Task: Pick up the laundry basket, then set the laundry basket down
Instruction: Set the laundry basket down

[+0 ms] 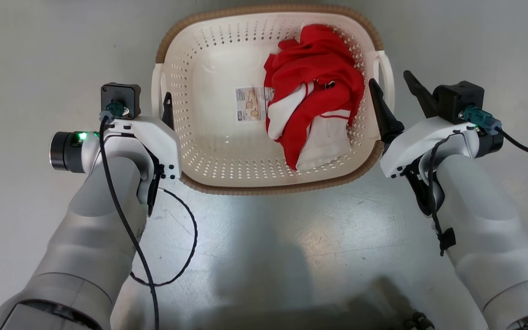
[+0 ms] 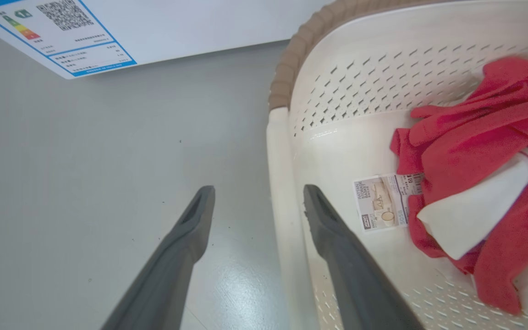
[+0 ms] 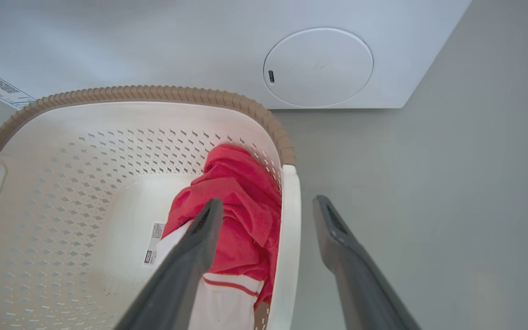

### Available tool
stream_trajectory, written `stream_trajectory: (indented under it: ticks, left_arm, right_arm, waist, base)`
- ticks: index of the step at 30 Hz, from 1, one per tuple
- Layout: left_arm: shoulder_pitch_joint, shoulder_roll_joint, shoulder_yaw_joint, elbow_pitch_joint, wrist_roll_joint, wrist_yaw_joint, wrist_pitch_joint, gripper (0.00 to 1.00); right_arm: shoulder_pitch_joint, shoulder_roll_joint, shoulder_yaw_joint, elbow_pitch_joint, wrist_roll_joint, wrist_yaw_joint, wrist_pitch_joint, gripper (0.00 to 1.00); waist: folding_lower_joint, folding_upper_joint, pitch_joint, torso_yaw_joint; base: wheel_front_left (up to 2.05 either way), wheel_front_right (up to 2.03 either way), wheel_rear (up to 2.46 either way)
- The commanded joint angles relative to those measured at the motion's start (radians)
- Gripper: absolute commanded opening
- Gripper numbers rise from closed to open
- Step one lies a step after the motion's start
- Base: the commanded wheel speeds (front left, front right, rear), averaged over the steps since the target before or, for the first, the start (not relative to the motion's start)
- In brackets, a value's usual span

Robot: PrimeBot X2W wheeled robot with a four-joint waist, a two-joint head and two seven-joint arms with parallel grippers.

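From the head camera, the left gripper (image 2: pixel 258 192) is mostly buried under its own white wrist housing. Just one dark finger (image 1: pixel 167 110) shows against the inner wall of the laundry basket (image 1: pixel 268 189), whose far rim is just below the top edge. A crumpled red and white garment (image 1: pixel 314 105) covers one end of the paper label (image 1: pixel 251 104) on the basket's bottom. The basket is between the two forearms, low over the grey floor (image 1: pixel 291 238); whether its base touches the floor I cannot tell. Both arms reach forward along its short sides. The left gripper stands open astride the left handle (image 2: pixel 278 183), one finger inside the basket and one outside, gripping nothing; contact cannot be made out. The right gripper (image 1: pixel 388 79) is likewise spread across the right handle (image 3: pixel 291 220), unclamped. Grey floor runs outside each handle, and a white appliance (image 3: pixel 200 46) with a round door (image 3: pixel 318 68) stands just behind the far rim.
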Motion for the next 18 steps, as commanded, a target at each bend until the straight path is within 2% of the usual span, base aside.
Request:
stream_trajectory:
  ticks: [1,8,18]
  left_arm:
    - [0.022,0.030,0.019,-0.002,0.003,0.011,-0.005,1.00]
    - [0.062,0.028,0.029,-0.002,0.004,0.023,-0.005,1.00]
    - [0.172,0.017,0.076,-0.091,0.000,0.012,-0.005,1.00]
  right_arm:
    - [0.063,0.021,0.002,-0.018,-0.015,0.006,-0.012,1.00]
    - [0.112,0.037,-0.042,-0.051,-0.047,0.006,-0.012,1.00]
    - [0.201,0.029,-0.101,-0.088,-0.075,0.006,-0.012,1.00]
  waist:
    - [0.0000,0.0000,-0.011,-0.004]
    - [0.0000,0.0000,-0.082,-0.012]
    - [0.0000,0.0000,-0.230,-0.006]
  base:
    - [0.00,0.00,0.00]
    - [0.00,0.00,0.00]
    - [0.00,0.00,0.00]
